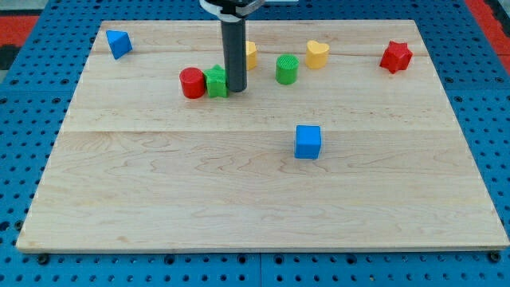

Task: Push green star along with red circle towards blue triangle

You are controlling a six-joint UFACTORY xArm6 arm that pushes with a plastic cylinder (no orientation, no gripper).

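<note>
The green star (pixel 215 81) lies on the wooden board in the upper middle, touching the red circle (pixel 192 83) on its left. My tip (pixel 237 88) stands right against the star's right side. The blue triangle (pixel 119 43) sits near the board's top left corner, well up and left of the pair.
A yellow block (pixel 250 53) is partly hidden behind the rod. A green circle (pixel 287 68) and a yellow heart (pixel 317 53) lie to the right of the rod. A red star (pixel 395 56) is at the top right. A blue cube (pixel 307 142) sits near the middle.
</note>
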